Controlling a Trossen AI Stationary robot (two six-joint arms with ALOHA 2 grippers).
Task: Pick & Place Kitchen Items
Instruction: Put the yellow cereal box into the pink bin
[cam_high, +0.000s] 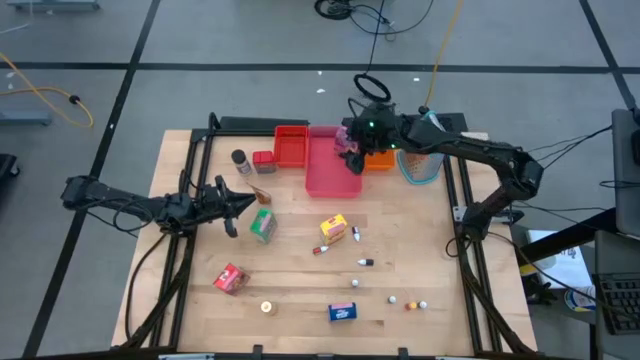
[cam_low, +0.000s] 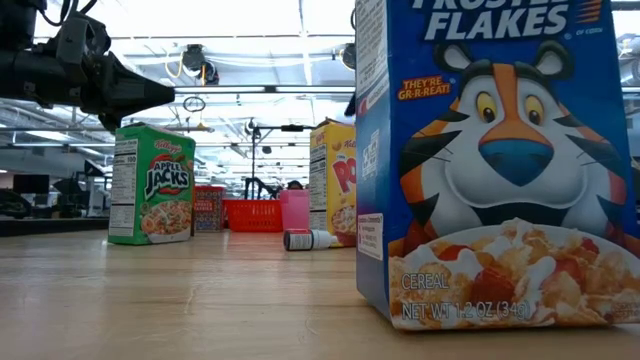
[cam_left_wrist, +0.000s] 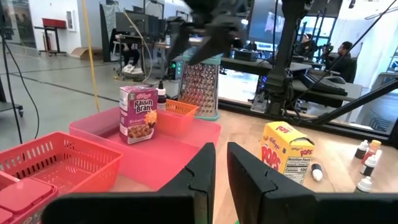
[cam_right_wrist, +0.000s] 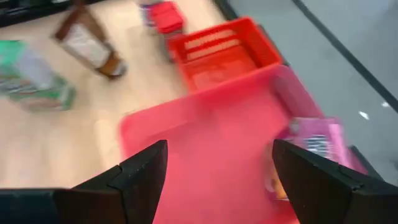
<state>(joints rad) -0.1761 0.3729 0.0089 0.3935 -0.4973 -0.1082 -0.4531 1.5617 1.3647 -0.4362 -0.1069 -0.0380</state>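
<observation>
My right gripper (cam_right_wrist: 221, 146) (cam_high: 350, 150) is open and empty above the far end of the pink tray (cam_high: 330, 170). A purple Raisin Bran box (cam_left_wrist: 138, 114) (cam_right_wrist: 311, 144) stands upright on that tray just beside and below it. My left gripper (cam_left_wrist: 221, 152) (cam_high: 245, 203) is shut and empty, held above the table left of the green Apple Jacks box (cam_high: 262, 226) (cam_low: 152, 184). A yellow Pops box (cam_high: 333, 228), a blue Frosted Flakes box (cam_high: 343, 312), a red pouch (cam_high: 230, 278), small bottles (cam_high: 364, 262) and tiny pieces (cam_high: 415, 303) are spread on the wood.
A red basket (cam_high: 291, 146) sits left of the pink tray and an orange basket (cam_high: 378, 160) right of it. A metal grater in a teal holder (cam_high: 420, 165) stands farther right. A dark-capped shaker (cam_high: 240, 160) and a small red box (cam_high: 263, 160) are near the far left corner.
</observation>
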